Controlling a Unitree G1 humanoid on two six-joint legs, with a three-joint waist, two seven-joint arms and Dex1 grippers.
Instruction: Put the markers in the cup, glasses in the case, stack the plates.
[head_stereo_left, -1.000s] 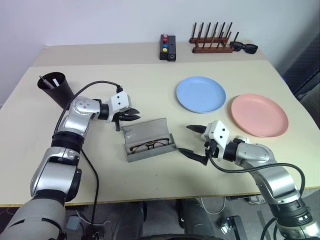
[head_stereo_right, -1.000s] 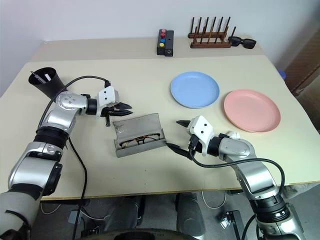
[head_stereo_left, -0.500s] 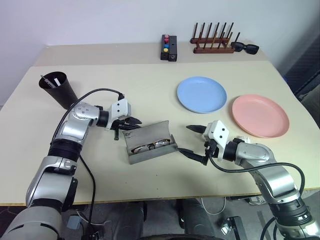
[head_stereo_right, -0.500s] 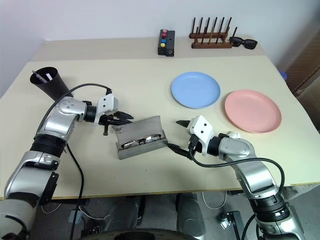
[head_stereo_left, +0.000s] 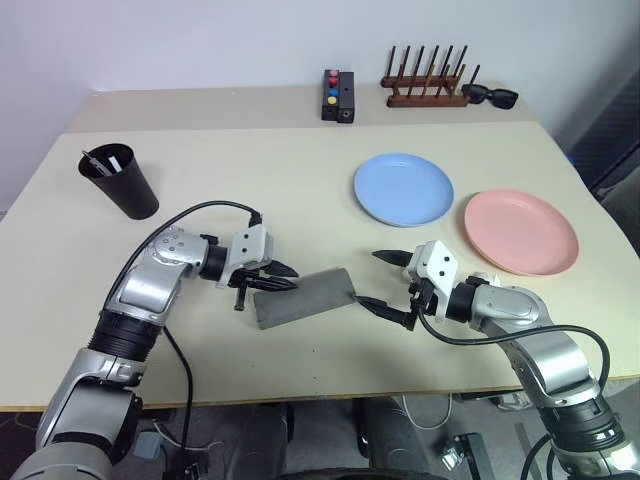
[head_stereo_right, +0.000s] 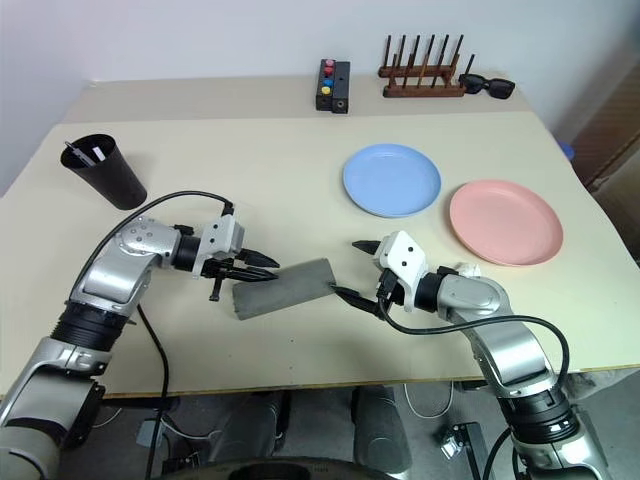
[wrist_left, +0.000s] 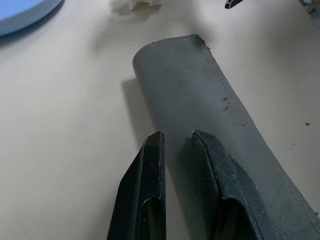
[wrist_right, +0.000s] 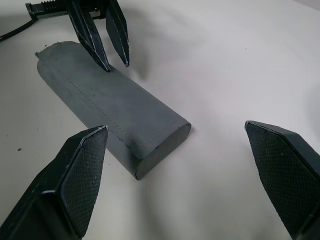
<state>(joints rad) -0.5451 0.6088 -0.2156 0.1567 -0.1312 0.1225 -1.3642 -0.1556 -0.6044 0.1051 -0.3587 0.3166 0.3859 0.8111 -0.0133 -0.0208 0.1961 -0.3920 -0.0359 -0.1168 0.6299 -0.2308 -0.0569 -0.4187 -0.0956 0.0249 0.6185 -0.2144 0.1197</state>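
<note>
The case (head_stereo_left: 303, 296) has gone from open, with the glasses showing inside, to shut, its flap folded down over them. The left gripper (head_stereo_left: 283, 277) has drawn in from behind the case to its left end.

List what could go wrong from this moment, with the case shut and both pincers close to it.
1. The left pincer, fingers nearly together, sits over the near end of the case; pulling away carelessly could drag the case or lift the flap again.
2. The right pincer is wide open at the case's other end and could nudge it.
3. The blue plate and pink plate lie apart, unstacked.
</note>
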